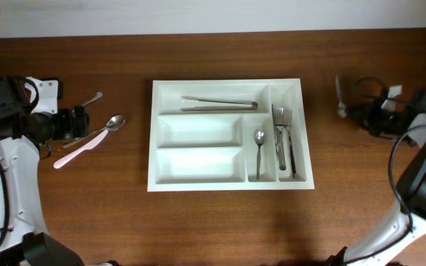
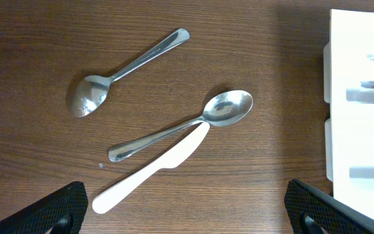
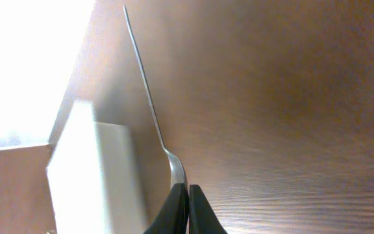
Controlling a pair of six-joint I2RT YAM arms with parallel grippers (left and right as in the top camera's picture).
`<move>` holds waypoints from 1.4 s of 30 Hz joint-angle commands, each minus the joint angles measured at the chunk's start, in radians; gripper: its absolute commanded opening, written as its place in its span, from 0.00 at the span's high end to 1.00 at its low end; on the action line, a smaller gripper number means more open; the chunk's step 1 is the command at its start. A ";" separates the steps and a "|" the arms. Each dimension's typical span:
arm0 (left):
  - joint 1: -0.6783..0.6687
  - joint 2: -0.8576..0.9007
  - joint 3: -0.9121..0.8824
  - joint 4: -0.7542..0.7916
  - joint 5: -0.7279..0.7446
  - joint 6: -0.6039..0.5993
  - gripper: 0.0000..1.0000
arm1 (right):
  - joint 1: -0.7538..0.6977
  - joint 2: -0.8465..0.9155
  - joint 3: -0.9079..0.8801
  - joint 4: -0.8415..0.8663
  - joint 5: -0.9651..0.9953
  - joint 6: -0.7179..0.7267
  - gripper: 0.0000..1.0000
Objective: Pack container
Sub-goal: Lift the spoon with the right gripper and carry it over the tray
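Observation:
The white container lies mid-table, holding two long metal utensils in its top compartment, a spoon in one narrow slot and forks in the other. To its left lie two metal spoons and a white plastic knife. My left gripper hovers wide open just short of them, with nothing between its fingers. Right of the container, my right gripper is shut on a thin metal utensil, seen edge-on and lifted above the table.
The container's edge shows at the right of the left wrist view. A blurred white block stands beside the held utensil in the right wrist view. Bare wood surrounds the container.

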State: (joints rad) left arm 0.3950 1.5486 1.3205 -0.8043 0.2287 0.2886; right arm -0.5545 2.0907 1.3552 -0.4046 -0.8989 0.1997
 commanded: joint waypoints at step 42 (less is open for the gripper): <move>0.003 0.007 0.019 0.000 0.011 0.012 0.01 | 0.751 -0.457 0.056 -0.642 0.839 -0.087 0.96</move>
State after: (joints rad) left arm 0.3950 1.5486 1.3205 -0.8043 0.2287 0.2886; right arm 0.1860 1.6352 1.4200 -1.0470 -0.0746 0.1535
